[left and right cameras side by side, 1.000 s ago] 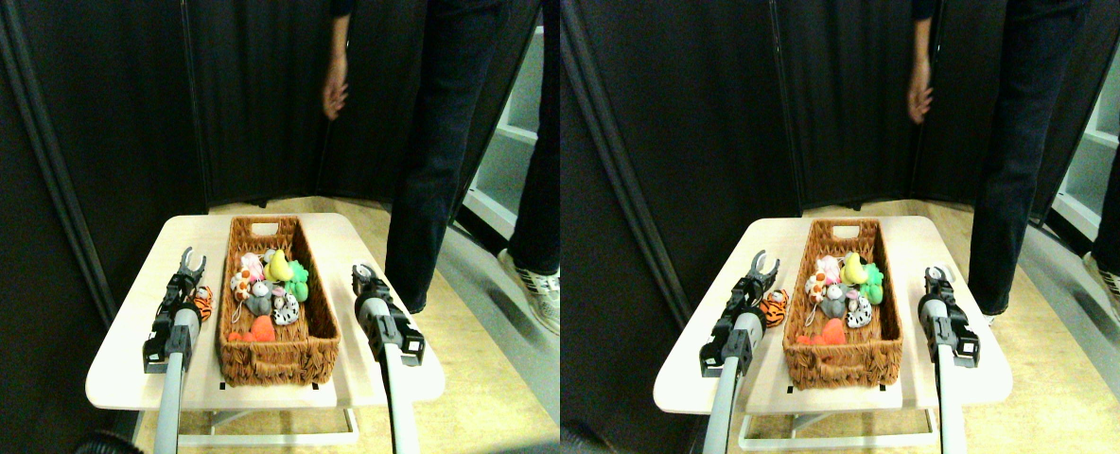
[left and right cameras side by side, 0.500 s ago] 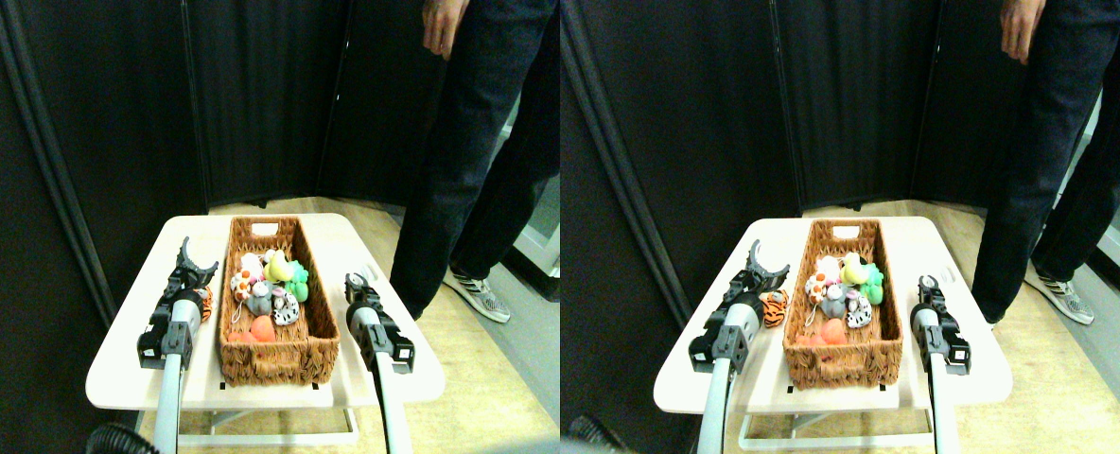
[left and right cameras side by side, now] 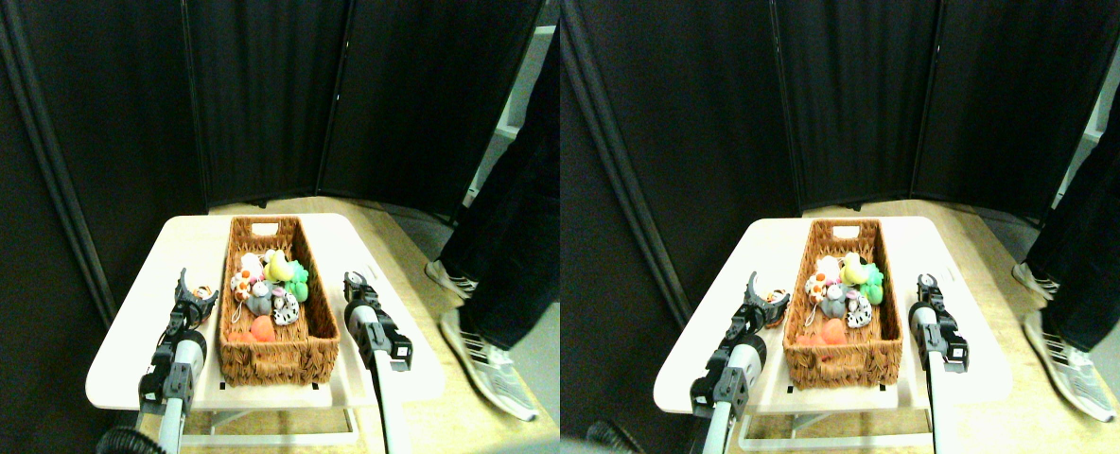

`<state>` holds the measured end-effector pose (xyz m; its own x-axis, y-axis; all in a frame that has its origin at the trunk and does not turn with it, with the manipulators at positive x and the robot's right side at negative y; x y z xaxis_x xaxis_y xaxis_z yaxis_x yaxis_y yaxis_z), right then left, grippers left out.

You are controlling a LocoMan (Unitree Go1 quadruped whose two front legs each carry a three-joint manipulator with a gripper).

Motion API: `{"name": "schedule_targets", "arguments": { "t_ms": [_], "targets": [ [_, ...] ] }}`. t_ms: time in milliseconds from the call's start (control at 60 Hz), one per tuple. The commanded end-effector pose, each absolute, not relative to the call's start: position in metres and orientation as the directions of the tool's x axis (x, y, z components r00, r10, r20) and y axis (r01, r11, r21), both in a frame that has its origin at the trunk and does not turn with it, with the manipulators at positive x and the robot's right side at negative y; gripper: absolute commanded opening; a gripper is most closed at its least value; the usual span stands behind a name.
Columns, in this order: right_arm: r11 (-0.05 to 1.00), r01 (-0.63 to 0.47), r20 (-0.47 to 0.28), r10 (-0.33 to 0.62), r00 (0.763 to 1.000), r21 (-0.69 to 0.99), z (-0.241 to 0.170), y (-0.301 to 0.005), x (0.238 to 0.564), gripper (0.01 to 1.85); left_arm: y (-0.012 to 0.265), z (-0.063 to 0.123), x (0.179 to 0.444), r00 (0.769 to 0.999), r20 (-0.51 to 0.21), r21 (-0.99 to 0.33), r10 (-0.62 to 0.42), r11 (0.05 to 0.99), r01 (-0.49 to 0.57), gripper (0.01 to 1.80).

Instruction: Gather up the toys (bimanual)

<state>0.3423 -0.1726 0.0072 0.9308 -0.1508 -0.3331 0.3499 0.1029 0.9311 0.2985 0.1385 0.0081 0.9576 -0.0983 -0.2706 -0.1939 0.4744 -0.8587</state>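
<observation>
Just off the left gripper [left and right cameras side by side: 189, 295], a tiger-striped toy [left and right cameras side by side: 203, 292] waits on the table [left and right cameras side by side: 125, 350].
Its fingers look parted around the toy's near side, though whether they touch it I cannot tell. Right of them runs the wicker basket [left and right cameras side by side: 276, 355] wall, with bare tabletop to their left. The right gripper [left and right cameras side by side: 352, 282] hangs beside the basket's other wall; its jaws are too small to read. Inside lie pink, yellow, green, grey, spotted and orange toys [left and right cameras side by side: 270, 284]. A person's legs [left and right cameras side by side: 508, 246] stand off the right edge.

Pale table [left and right cameras side by side: 323, 236] bearing wicker basket [left and right cameras side by side: 276, 355], tiger toy [left and right cameras side by side: 202, 293]
</observation>
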Motion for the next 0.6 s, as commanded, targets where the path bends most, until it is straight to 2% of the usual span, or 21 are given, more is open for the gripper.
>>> {"name": "schedule_targets", "arguments": {
  "t_ms": [17,250,600],
  "targets": [
    [0.094,0.33,-0.314,-0.157,0.936,0.939,0.012,-0.168,0.347,0.01,0.135,0.016,0.3,0.971,-0.216,-0.871,-0.099,0.469,-0.146,0.67],
    [0.073,0.341,-0.327,-0.159,0.932,0.937,0.01,-0.167,0.35,0.01,0.14,0.002,0.302,0.963,-0.254,-0.869,-0.093,0.458,-0.185,0.74],
    [0.118,0.333,-0.318,-0.129,0.939,0.936,0.01,-0.162,0.349,0.01,0.147,-0.032,0.314,0.961,-0.268,-0.891,-0.07,0.398,-0.219,0.8]
  ]
}}
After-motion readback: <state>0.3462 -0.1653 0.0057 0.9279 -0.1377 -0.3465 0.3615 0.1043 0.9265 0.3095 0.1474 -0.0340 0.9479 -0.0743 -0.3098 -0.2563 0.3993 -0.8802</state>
